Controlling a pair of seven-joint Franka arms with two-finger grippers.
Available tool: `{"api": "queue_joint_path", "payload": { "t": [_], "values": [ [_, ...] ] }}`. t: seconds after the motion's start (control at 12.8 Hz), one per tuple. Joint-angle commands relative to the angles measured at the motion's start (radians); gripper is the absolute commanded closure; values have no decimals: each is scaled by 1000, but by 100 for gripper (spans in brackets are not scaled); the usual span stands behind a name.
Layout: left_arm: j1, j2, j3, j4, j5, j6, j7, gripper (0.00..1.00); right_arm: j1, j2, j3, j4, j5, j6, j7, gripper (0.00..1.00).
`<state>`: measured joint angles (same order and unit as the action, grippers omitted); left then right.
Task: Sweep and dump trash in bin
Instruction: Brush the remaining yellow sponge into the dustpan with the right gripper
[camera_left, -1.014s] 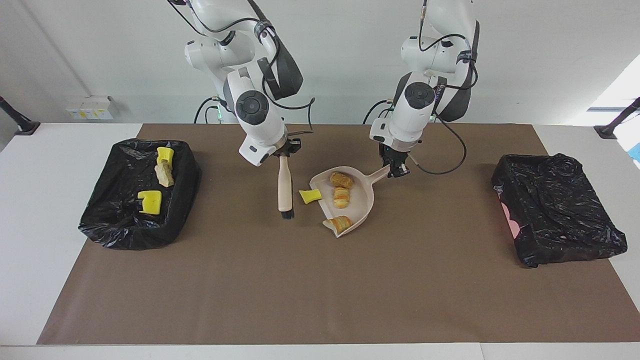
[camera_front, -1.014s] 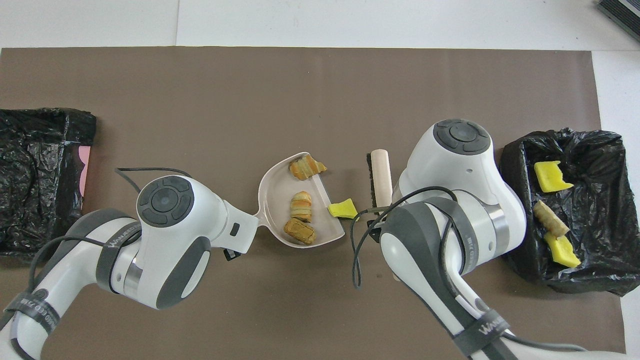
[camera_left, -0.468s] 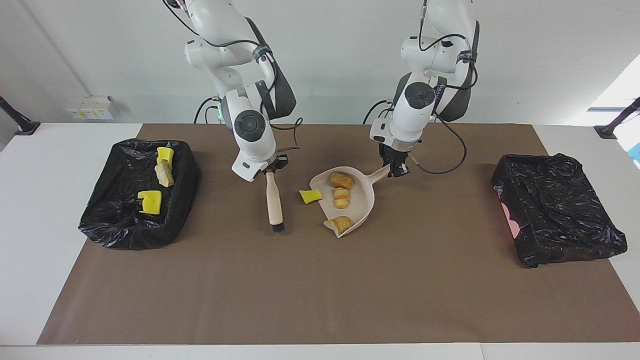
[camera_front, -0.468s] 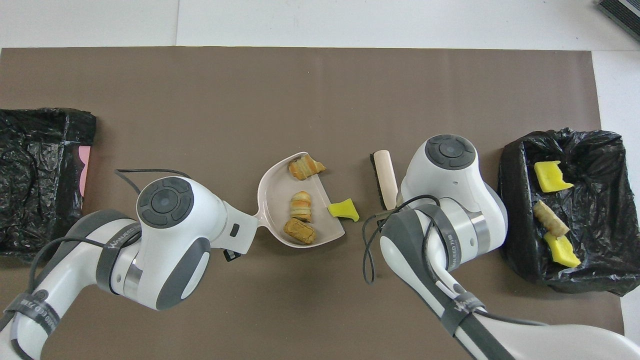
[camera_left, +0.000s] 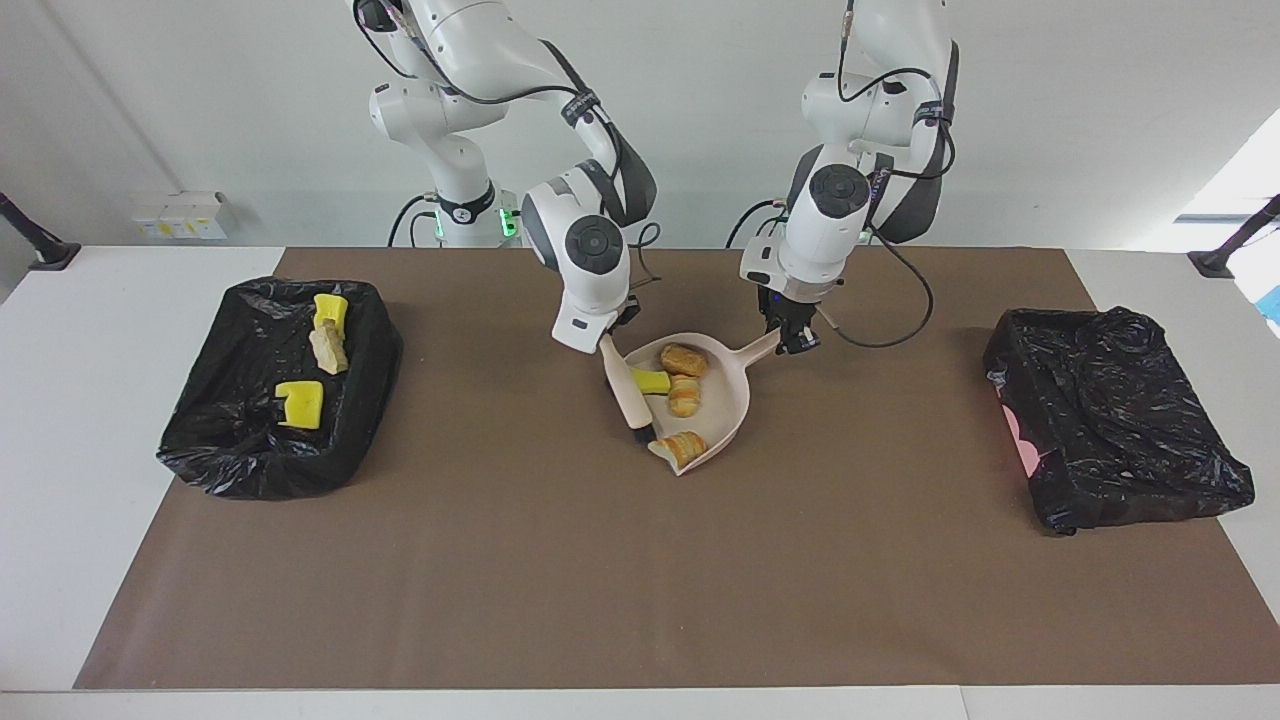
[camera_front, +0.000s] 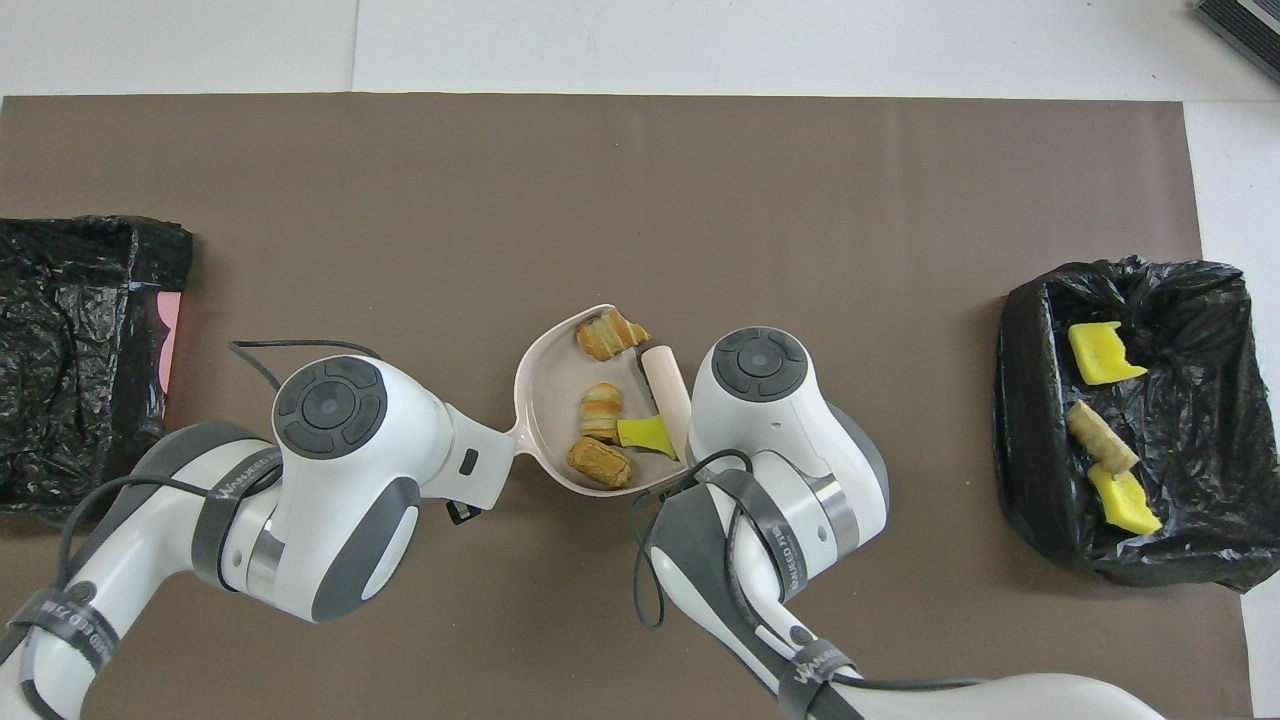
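Observation:
A beige dustpan (camera_left: 737, 398) lies mid-table and also shows in the overhead view (camera_front: 545, 392). It holds three tan-orange bread lumps (camera_left: 683, 359) (camera_left: 684, 397) (camera_left: 683, 447) and a yellow sponge chunk (camera_left: 652, 381), which sits just inside its mouth (camera_front: 640, 433). My left gripper (camera_left: 793, 343) is shut on the dustpan's handle. My right gripper (camera_left: 612, 335) is shut on the beige hand brush (camera_left: 625, 392). The brush lies across the pan's mouth, against the sponge (camera_front: 668, 385). Both grippers are hidden under the arms in the overhead view.
A black-lined bin (camera_left: 280, 470) at the right arm's end holds two yellow sponge chunks (camera_left: 300, 403) and a tan lump (camera_left: 328, 350). Another black-lined bin (camera_left: 1115, 420) stands at the left arm's end. A brown mat (camera_left: 640, 580) covers the table.
My right gripper swung the brush toward the dustpan and pushed the yellow sponge chunk from the mat into the pan. The left arm and the dustpan have not moved.

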<state>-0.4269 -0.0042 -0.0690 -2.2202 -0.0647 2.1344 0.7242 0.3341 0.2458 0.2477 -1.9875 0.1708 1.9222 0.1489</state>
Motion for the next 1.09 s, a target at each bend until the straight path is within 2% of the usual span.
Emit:
{"api": "queue_joint_path", "payload": {
  "t": [0.0,0.23,0.39,0.62,0.86,1.01],
  "values": [
    [2,-39,5,-42,-9,22,-9,100,11,1,12,32,88,0,-39,100],
    [2,-39,5,-42,-10,18,-58,100,-7,1,10,33,72,-28,-40,100],
    [2,-39,6,-42,-10,18,-100,100,-38,-19,1,47,65,-104,-40,100],
    [13,-39,6,-42,-9,12,-127,100,-119,-101,4,72,44,-230,-39,100],
    [19,-39,6,-41,-10,7,-190,100,-129,-180,1,78,42,-304,-31,100],
    [23,-39,8,-33,-10,10,-262,100,-127,-197,1,87,35,-359,-19,100]
  ]
}}
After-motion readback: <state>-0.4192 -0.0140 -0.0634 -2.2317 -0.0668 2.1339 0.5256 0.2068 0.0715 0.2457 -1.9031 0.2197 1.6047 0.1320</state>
